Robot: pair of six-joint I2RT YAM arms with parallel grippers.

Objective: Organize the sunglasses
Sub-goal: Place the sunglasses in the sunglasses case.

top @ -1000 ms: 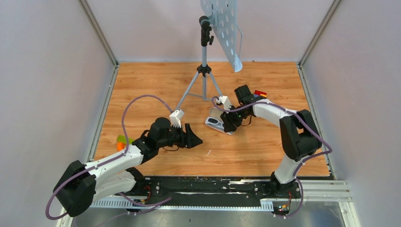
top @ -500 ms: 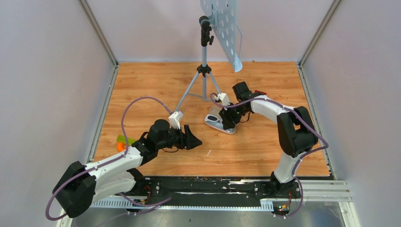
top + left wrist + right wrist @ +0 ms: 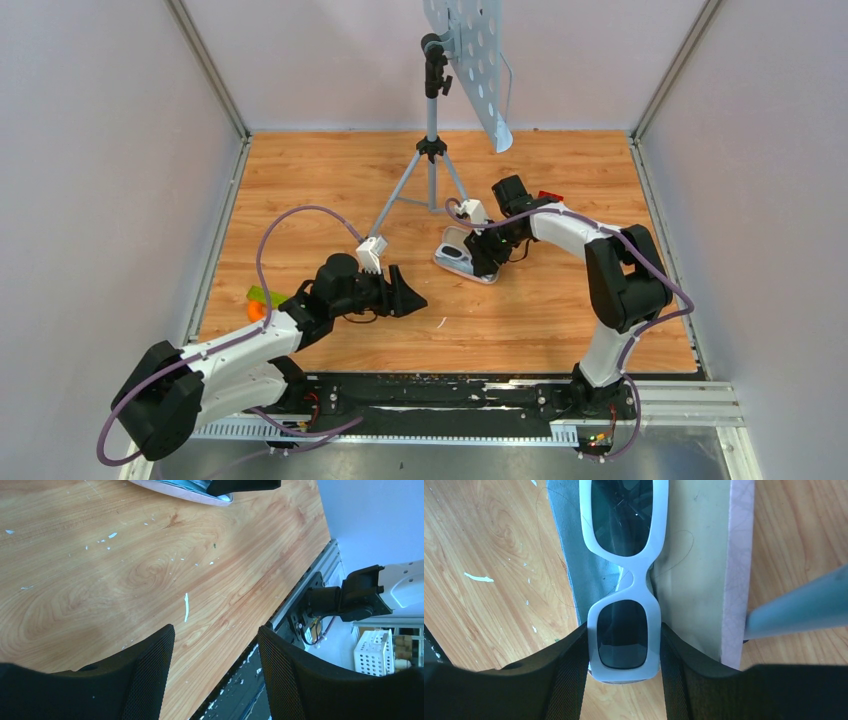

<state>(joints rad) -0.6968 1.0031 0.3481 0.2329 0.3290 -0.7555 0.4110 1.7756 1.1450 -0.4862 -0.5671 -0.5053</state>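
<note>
The sunglasses (image 3: 633, 577), white-framed with dark lenses, lie on a blue-grey cloth (image 3: 574, 555) inside the open pale pink case (image 3: 737, 555). My right gripper (image 3: 624, 632) is shut on the sunglasses, its black fingers (image 3: 569, 670) pressed against both sides of the near lens frame. From above, the case (image 3: 452, 243) sits mid-table with the right gripper (image 3: 484, 256) over its right end. My left gripper (image 3: 411, 293) hovers low near the table's front, open and empty; in its own view the gripper (image 3: 215, 637) frames bare wood, and the case (image 3: 185, 491) shows at the top edge.
A tripod (image 3: 432, 150) carrying a perforated white panel (image 3: 472, 60) stands behind the case. An orange and green toy (image 3: 258, 301) lies at the left, a red object (image 3: 551, 196) beyond the right arm. A white scrap (image 3: 186, 607) lies close to the table's front edge (image 3: 280, 615).
The right gripper, still on the sunglasses, shifted slightly back and left a second ago and has held still since. The left arm barely moved.
</note>
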